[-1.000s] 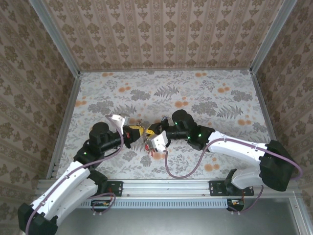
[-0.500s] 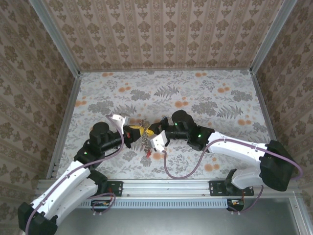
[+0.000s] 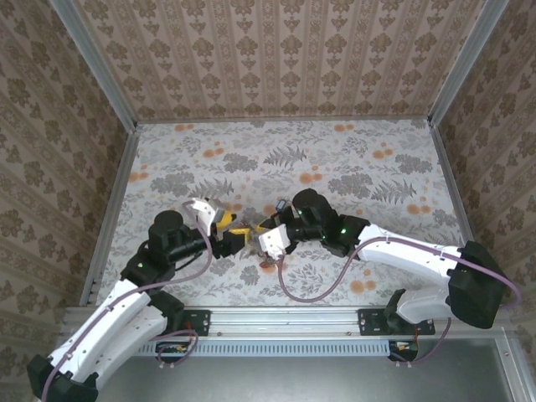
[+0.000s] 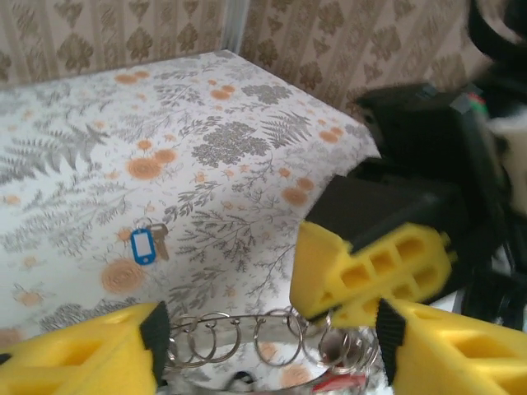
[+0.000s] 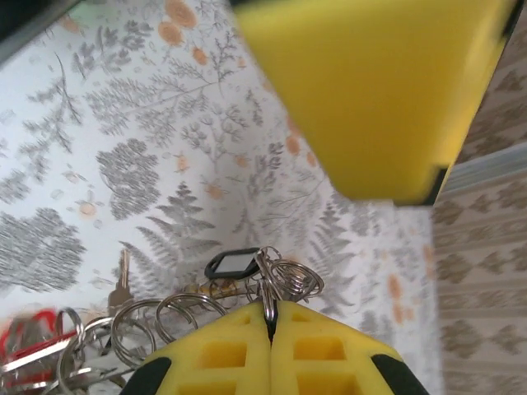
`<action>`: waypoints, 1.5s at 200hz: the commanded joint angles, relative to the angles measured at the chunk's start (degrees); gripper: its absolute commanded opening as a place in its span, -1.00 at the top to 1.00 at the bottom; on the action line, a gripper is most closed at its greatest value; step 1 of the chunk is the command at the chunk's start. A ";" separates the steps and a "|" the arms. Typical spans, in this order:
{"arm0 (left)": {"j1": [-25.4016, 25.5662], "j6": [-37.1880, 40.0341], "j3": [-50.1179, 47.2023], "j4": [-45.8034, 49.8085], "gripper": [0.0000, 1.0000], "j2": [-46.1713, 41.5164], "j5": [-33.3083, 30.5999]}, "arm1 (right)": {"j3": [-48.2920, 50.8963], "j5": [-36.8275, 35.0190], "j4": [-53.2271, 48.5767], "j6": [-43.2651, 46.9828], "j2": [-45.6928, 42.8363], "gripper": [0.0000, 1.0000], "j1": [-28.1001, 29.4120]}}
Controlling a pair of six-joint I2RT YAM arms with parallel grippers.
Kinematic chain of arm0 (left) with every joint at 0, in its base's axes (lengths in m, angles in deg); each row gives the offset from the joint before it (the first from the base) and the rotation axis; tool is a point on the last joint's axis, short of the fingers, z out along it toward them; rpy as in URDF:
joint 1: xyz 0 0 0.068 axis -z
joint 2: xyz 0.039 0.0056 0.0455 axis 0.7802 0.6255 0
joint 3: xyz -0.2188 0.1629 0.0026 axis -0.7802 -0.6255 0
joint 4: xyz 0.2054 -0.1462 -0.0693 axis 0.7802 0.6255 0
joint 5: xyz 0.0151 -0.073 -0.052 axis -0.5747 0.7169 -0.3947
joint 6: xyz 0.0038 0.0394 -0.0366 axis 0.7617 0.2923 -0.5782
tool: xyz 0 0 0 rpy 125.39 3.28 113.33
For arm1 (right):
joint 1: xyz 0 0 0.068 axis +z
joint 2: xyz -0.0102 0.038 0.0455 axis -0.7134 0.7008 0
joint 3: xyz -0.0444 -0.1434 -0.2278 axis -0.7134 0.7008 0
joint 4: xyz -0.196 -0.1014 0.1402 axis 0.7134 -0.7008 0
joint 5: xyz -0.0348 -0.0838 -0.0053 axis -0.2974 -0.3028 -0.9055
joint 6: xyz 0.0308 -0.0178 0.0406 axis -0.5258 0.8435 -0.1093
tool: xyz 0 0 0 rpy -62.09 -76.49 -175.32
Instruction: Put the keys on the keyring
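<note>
The keyring (image 4: 247,327) is a thin metal loop strung with several small split rings, hanging between my two grippers. My right gripper (image 5: 271,311) is shut on its edge, beside a bunch of split rings and a black-tagged key (image 5: 232,263). My left gripper (image 4: 272,337) stands open, one yellow finger (image 4: 82,350) on either side of the loop. From above, the left gripper (image 3: 226,237) and right gripper (image 3: 270,241) meet tip to tip at the table's near middle. A red key (image 3: 268,261) dangles below. A blue-tagged key (image 4: 144,244) lies loose on the table.
The floral tablecloth (image 3: 335,167) stretches away behind both grippers. Patterned walls with metal corner posts (image 3: 117,167) close in the sides and back. A brass key (image 5: 122,284) hangs with the bunch in the right wrist view.
My left gripper has opened from shut and its arm has drawn back slightly. My right gripper has closed tight on the keyring, and the bunch has swung a little.
</note>
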 commanded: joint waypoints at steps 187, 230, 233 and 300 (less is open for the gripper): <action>7.04 37.72 1.58 -1.23 0.62 7.58 0.97 | -4.90 10.13 -1.50 -17.63 -0.18 1.00 -1.05; 7.49 35.68 1.05 -5.39 0.85 9.01 2.36 | -4.43 10.20 1.08 -19.40 0.33 1.00 -1.01; 7.64 35.57 1.06 -5.43 0.86 9.22 2.54 | -4.28 10.27 1.43 -19.54 0.35 1.00 -1.01; 9.14 28.90 -0.97 -13.78 1.00 10.28 0.25 | -0.40 7.64 9.21 -25.02 0.41 1.00 -1.10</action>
